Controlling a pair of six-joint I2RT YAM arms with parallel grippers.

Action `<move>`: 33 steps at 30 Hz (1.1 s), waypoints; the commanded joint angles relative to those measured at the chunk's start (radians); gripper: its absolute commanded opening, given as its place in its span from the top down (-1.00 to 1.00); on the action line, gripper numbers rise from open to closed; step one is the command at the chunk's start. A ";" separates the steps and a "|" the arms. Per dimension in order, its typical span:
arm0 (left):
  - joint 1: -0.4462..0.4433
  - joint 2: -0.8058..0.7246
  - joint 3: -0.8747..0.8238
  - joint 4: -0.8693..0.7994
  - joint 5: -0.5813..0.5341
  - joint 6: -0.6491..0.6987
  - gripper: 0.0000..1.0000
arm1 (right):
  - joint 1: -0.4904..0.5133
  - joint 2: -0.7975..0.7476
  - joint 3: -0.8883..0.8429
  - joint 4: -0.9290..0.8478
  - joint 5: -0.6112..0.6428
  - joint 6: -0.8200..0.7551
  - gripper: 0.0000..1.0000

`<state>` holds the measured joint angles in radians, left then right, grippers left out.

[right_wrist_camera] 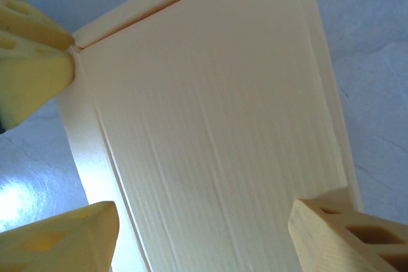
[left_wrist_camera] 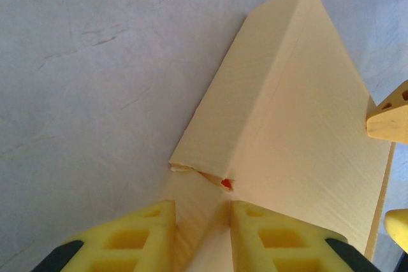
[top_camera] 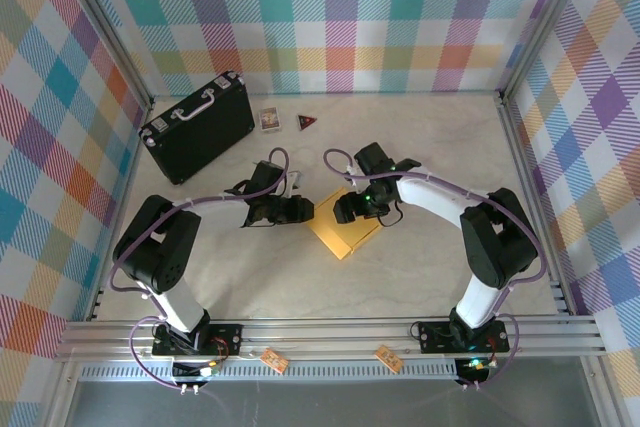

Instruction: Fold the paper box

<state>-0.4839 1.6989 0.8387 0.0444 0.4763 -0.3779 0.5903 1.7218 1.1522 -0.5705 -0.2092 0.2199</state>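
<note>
I read the left gripper (left_wrist_camera: 203, 221) drawn close about an end flap of the mustard-yellow cardboard paper box (top_camera: 345, 232), which lies mid-table between the arms; I cannot tell whether it pinches. The right gripper (right_wrist_camera: 204, 214) is over the box, jaws wide; whether they press the box, I cannot tell. Treat the box as light, stiff across panels, weak at creases: take flap edges, not faces. The pale marbled tabletop (top_camera: 430, 147) looks slick. Plaid walls (top_camera: 340, 17) enclose it; a black hard case (top_camera: 195, 127) sits rear left
</note>
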 commanded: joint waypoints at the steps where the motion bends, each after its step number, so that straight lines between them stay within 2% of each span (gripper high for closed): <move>1: 0.002 0.027 0.003 0.033 0.039 -0.006 0.52 | 0.003 0.049 -0.019 -0.054 0.021 -0.017 -0.45; 18: 0.034 0.105 0.000 0.101 0.111 -0.031 0.52 | 0.003 0.053 -0.017 -0.057 0.016 -0.014 -0.45; 21: 0.036 0.117 -0.006 0.112 0.101 -0.033 0.45 | 0.003 0.053 -0.017 -0.057 0.014 -0.014 -0.44; 33: 0.040 0.088 -0.028 0.096 0.018 -0.017 0.38 | 0.003 0.053 -0.014 -0.064 0.013 -0.016 -0.44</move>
<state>-0.4469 1.7771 0.8383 0.1787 0.5552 -0.3992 0.5884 1.7226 1.1542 -0.5735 -0.1879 0.2199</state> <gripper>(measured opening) 0.308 0.720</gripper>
